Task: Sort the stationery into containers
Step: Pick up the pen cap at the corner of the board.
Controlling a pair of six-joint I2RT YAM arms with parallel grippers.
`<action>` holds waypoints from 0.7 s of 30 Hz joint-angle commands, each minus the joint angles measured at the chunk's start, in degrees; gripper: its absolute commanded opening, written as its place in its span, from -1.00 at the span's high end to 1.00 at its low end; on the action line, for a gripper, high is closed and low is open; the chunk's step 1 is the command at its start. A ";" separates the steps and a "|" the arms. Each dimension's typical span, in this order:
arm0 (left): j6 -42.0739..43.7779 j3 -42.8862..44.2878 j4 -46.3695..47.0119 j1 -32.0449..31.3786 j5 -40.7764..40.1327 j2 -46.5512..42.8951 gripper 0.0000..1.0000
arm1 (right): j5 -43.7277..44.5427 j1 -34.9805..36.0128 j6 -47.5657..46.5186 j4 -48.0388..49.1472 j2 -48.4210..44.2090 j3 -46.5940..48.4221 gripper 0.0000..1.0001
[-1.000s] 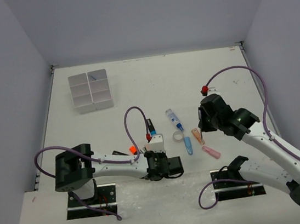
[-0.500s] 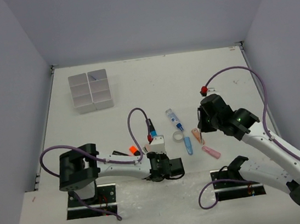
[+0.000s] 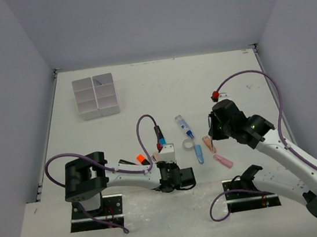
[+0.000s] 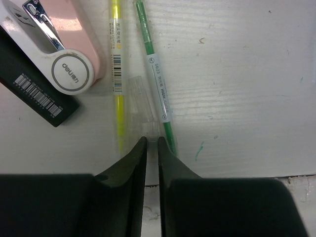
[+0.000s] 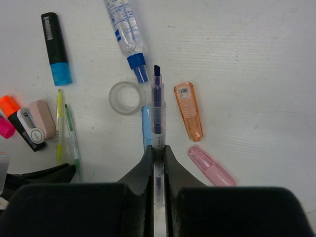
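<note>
The right fingers [image 5: 144, 168] pinch a clear, blue-tipped pen [image 5: 157, 106] by its barrel, tip toward 12 o'clock: light, stiff, probably slick, best held mid-barrel. The left fingers [image 4: 136, 158], nearly together, nip a clear pen cap [image 4: 143, 101] on the worktop [image 4: 237, 74]. The compartment tray [image 3: 96, 96] sits at 10 o'clock.

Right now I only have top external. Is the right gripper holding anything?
Observer: Yes. The right wrist view shows the right gripper shut on a clear pen, its dark blue tip sticking out ahead.
Operator: Left gripper? The wrist hides it from above.
Observer: The left gripper has its jaws nearly together at the end of a clear plastic piece. I cannot tell whether they pinch it.
Operator: What flanks that piece?
Observer: A yellow pen on one side and a green pen on the other, both lying flat.
</note>
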 commanded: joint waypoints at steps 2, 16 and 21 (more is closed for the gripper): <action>-1.83 -1.11 0.58 -0.33 -0.85 0.55 0.93 | -1.11 0.13 -0.77 1.80 -1.53 -0.61 1.00; 1.80 10.88 -12.19 -1.08 -16.48 -11.15 1.00 | -9.23 0.13 -3.81 10.11 -6.91 -3.39 1.00; 28.57 13.67 1.56 3.36 -27.42 -20.89 1.00 | -30.65 0.13 -1.45 31.02 -16.09 -14.96 1.00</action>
